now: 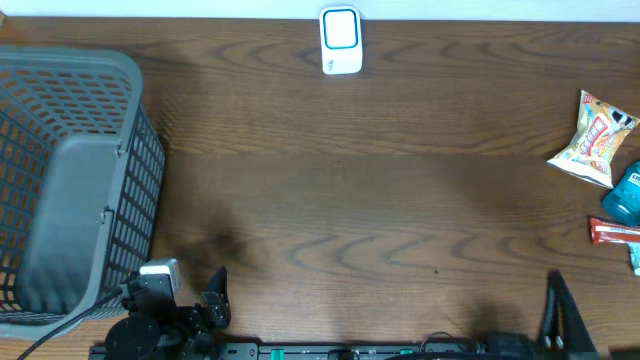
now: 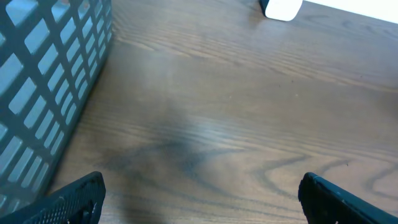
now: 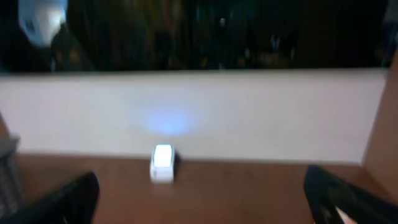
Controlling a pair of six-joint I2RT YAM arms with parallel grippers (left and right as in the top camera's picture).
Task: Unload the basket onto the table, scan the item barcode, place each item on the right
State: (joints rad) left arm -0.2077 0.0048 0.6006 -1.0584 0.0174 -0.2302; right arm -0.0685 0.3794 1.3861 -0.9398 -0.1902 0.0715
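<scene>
A white barcode scanner (image 1: 341, 40) with a blue-lit face stands at the table's far edge; it also shows as the scanner (image 2: 283, 7) in the left wrist view and, blurred, as the scanner (image 3: 163, 163) in the right wrist view. The items lie at the far right: a yellow snack bag (image 1: 593, 140), a teal pack (image 1: 628, 195) and a red bar (image 1: 615, 232). My left gripper (image 2: 199, 198) hangs open over bare wood at the near left, holding nothing. My right gripper (image 3: 199, 194) is open and empty at the near right, facing the scanner.
A large grey mesh basket (image 1: 70, 180) fills the left side of the table, close beside my left arm, and shows as the basket wall (image 2: 43, 81) in the left wrist view. A white wall runs behind the table's far edge.
</scene>
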